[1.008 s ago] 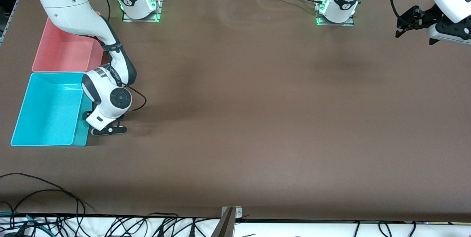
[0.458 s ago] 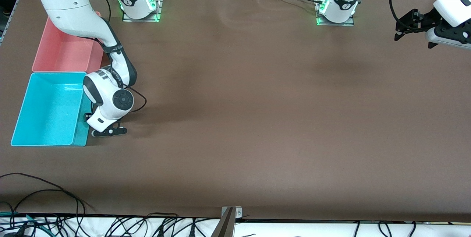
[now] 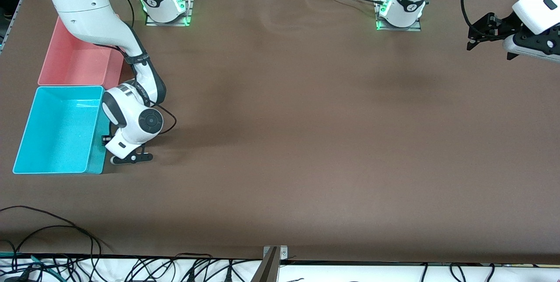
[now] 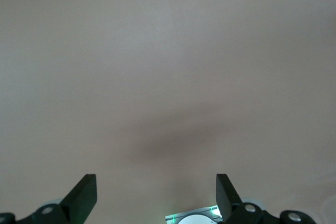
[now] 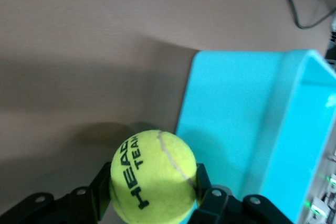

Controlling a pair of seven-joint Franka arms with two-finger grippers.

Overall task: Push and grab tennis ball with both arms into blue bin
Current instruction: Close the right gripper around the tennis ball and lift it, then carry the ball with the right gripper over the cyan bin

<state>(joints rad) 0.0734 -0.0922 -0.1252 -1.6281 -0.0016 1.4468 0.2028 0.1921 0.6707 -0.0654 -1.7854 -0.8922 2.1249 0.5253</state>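
1. Where the blue bin [image 3: 57, 131] sits at the right arm's end of the table [image 3: 306, 142], right gripper [image 5: 152, 195] is low just beside its outer wall, fingers clamped on the tennis ball [image 5: 153, 176].
2. Pink bin [image 3: 78, 61] touches the blue bin, farther from the camera.
3. Left gripper [image 4: 156, 195] waits, jaws wide apart, holding nothing, over bare table at the left arm's end.
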